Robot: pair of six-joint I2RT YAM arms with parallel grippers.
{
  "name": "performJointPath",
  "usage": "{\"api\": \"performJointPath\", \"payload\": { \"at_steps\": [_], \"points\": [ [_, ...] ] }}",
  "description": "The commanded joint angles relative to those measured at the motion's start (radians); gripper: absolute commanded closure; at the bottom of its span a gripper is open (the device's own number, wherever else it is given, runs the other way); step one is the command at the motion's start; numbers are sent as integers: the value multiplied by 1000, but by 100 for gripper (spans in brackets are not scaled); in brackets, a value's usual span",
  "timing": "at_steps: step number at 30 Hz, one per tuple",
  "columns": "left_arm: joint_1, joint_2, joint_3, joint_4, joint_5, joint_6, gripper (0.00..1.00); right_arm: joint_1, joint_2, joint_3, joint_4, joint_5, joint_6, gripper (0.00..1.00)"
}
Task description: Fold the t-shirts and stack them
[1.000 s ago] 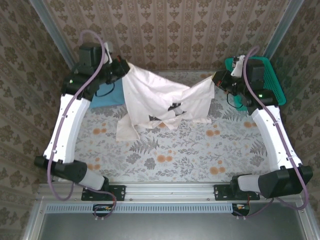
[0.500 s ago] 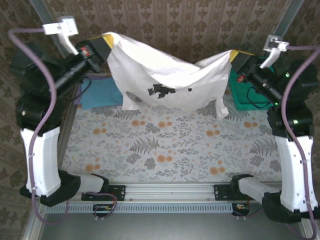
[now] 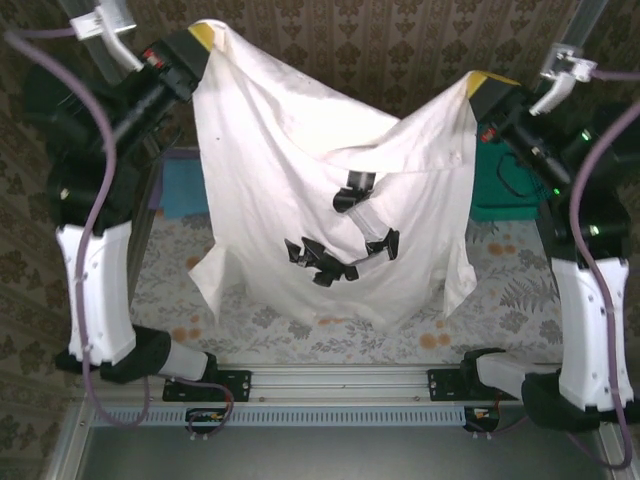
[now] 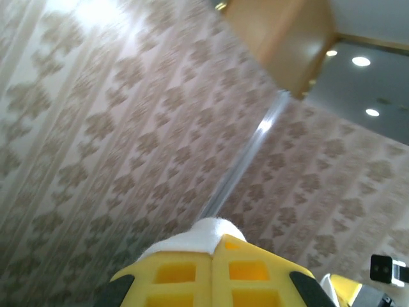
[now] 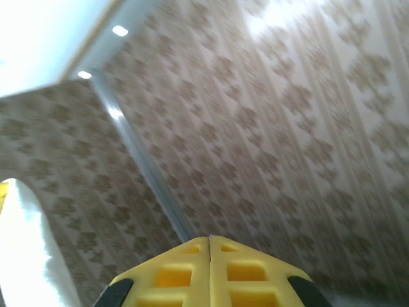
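So at this point both arms had the off-white shirt (image 3: 330, 190) strung up between them like laundry on a line. The left gripper (image 3: 205, 35), upper left of the frame, was clamped shut on one corner, and the left wrist view showed a bit of white cloth poking out past the closed yellow fingers. The right gripper (image 3: 485, 82), upper right and sitting a bit lower, was shut on the other corner. From each gripper the cloth ran inward and down, sagging in the middle. Its width went left to right across the frame, and its length hung down toward the flowery table (image 3: 300, 335), print facing the overhead camera. Two flaps dangled at the lower corners; I'd guess sleeves, meaning it was held by the hem, but I couldn't swear to it. The blue shirt (image 3: 183, 188) lay on the table at mid left, partly hidden behind the white one, nearer the left arm. The teal basket (image 3: 500, 190) peeked out at mid right.
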Motion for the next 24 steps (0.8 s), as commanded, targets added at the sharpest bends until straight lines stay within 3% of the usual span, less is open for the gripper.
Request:
{"api": "performJointPath", "payload": {
  "at_steps": [1, 3, 4, 5, 6, 7, 9, 10, 11, 13, 16, 19, 23, 24],
  "points": [
    [63, 183, -62, -103, 3, -154, 100, -4, 214, 13, -243, 101, 7, 100],
    [88, 301, -81, -164, -26, -167, 99, -3, 350, 16, -292, 114, 8, 100],
    [98, 374, -69, -207, -64, -159, 87, -5, 432, 40, -324, 126, 4, 100],
    [108, 458, -33, -267, -116, -152, 66, -4, 524, 68, -346, 150, -4, 99],
    [120, 540, 27, -335, -156, -157, 57, -6, 608, 103, -370, 159, -2, 95],
    [124, 637, 127, -391, -205, -107, 52, -15, 704, 160, -390, 151, -5, 85],
    [128, 813, 389, -571, -276, -113, 27, -32, 885, 354, -529, 169, -17, 56],
    [130, 887, 522, -599, -245, -110, 5, -44, 971, 492, -622, 131, -31, 51],
    [124, 932, 626, -637, -260, -101, 0, -50, 1029, 609, -703, 84, -46, 47],
    [110, 906, 639, -667, -323, -59, 0, -43, 1062, 722, -774, 56, -80, 35],
    [69, 699, 328, -612, -407, 31, 0, -37, 987, 646, -791, 31, -121, 28],
    [-14, 458, -118, -488, -493, 114, 0, -38, 794, 293, -633, -31, -126, 23],
    [-114, 279, -514, -432, -413, 154, 5, -33, 576, -154, -444, -122, -77, 23],
    [-146, 261, -581, -432, -365, 163, 10, -25, 539, -248, -405, -159, -66, 25]
  ]
}}
